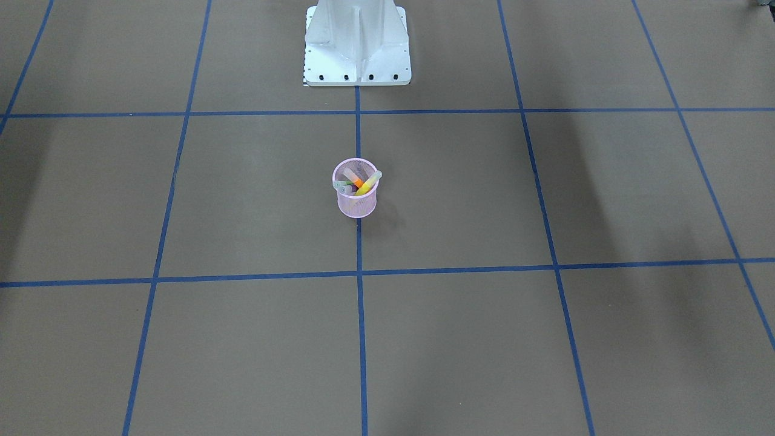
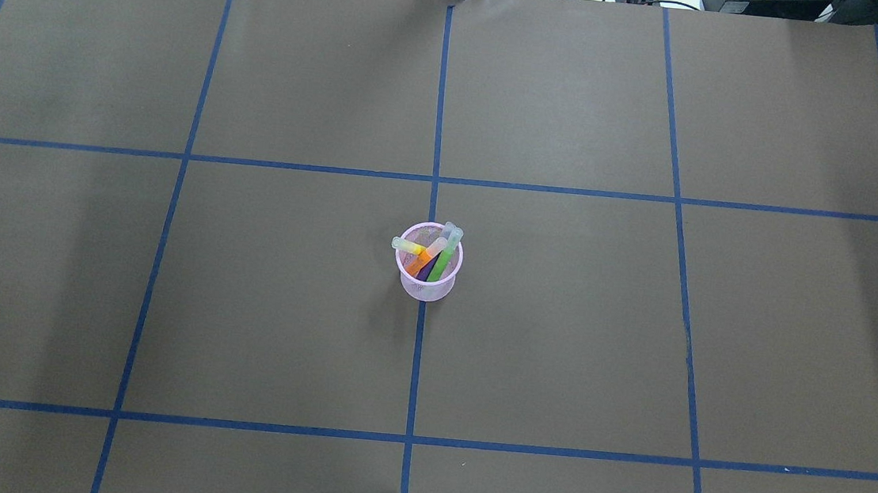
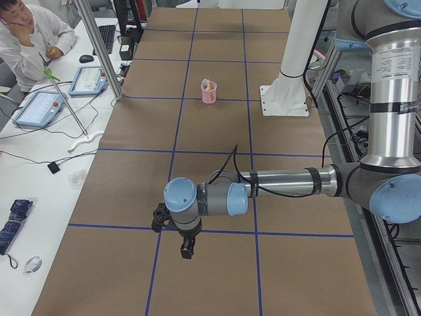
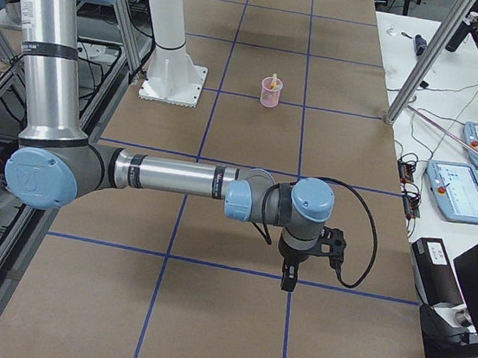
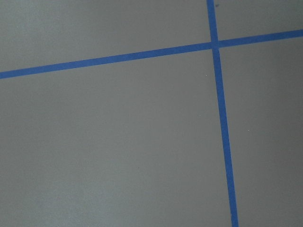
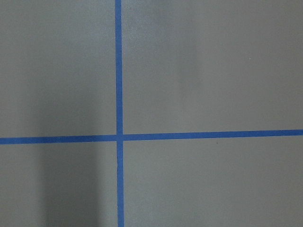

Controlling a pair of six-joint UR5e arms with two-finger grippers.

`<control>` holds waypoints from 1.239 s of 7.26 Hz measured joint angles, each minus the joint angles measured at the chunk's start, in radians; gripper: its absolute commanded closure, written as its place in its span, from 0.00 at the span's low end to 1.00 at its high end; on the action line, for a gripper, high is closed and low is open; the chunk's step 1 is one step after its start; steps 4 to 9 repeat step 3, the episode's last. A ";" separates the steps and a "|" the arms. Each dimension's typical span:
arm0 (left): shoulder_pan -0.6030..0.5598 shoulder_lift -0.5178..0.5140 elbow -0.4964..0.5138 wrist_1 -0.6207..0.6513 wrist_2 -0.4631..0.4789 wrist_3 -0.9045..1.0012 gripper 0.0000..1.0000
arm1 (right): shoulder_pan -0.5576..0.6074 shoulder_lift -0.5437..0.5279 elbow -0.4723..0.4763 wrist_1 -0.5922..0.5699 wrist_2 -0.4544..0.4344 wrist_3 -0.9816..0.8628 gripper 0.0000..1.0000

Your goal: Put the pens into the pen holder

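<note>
Four pens (image 2: 444, 266) lean inside pen holder (image 2: 426, 288), frame centre. Left claw (image 3: 187, 250) and right claw (image 4: 288, 280) are both well apart from it; whether they're spread or pressed can't be judged.

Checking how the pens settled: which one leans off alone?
The yellow pen: its cap overhangs the pen holder's rim on the robot's left; the green pen, orange pen and purple pen tilt the other way.

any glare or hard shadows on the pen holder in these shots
Overhead exterior: no glare, pen holder sharp, soft dark bands on the table toward both ends. Exterior front-facing: faint shadow beside it. Right wrist-mounted: dim band on one side, tape lines crisp.
</note>
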 measured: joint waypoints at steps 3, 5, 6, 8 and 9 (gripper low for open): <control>0.000 0.046 -0.054 0.000 -0.001 -0.001 0.00 | 0.000 -0.003 0.009 0.000 0.001 0.001 0.00; 0.000 0.046 -0.054 0.000 -0.001 -0.001 0.00 | 0.000 -0.003 0.009 0.000 0.001 0.001 0.00; 0.000 0.046 -0.054 0.000 -0.001 -0.001 0.00 | 0.000 -0.003 0.009 0.000 0.001 0.001 0.00; 0.000 0.046 -0.054 0.000 -0.001 -0.001 0.00 | 0.000 -0.003 0.009 0.000 0.001 0.001 0.00; 0.000 0.046 -0.054 0.000 -0.001 -0.001 0.00 | 0.000 -0.003 0.009 0.000 0.001 0.001 0.00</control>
